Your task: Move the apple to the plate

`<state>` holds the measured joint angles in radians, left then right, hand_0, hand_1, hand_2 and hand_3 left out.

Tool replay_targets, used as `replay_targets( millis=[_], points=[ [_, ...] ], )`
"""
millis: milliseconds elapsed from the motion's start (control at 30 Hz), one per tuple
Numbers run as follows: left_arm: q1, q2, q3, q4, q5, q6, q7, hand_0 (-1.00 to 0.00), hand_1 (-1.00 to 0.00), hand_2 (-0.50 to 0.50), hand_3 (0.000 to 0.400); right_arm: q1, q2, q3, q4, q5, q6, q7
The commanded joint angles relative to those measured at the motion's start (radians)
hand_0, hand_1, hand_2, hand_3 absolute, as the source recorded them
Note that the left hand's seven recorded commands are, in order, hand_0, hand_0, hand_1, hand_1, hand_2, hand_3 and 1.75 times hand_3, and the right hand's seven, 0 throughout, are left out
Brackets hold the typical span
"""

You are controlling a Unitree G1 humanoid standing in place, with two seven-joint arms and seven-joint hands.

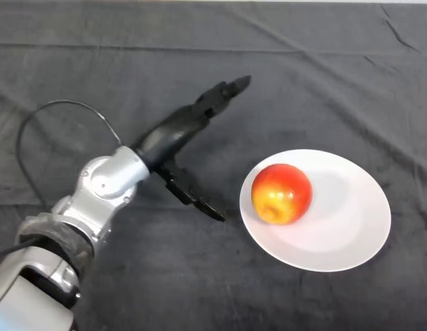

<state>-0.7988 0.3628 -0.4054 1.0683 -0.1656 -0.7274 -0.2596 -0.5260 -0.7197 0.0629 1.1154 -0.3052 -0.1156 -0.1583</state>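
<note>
A red and yellow apple (281,193) sits on the left part of a round white plate (344,227) at the right of the table. My left hand (177,131) is to the left of the plate, apart from the apple. Its fingers (223,93) stretch straight toward the upper right and its thumb (196,196) points down to the right, near the plate's left rim. The hand is open and holds nothing.
The table is covered by a dark cloth (130,62) with a few creases. My silver-grey arm (96,193) comes in from the lower left.
</note>
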Motion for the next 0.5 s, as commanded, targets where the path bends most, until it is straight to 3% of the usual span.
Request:
replay_targets(
  millis=[33,500],
  points=[
    [0.079,0.058,0.037,0.038,-0.021,-0.017,-0.006,0.00,0.00,0.00,0.000,0.078,0.057,0.0280,0.059,-0.0133,0.009,0.0149],
    [0.176,0.117,0.236,0.053,-0.126,-0.026,-0.006,0.00,0.00,0.00,0.000,0.079,0.057,0.0279,0.057,-0.0129,0.010,0.0151]
  ],
)
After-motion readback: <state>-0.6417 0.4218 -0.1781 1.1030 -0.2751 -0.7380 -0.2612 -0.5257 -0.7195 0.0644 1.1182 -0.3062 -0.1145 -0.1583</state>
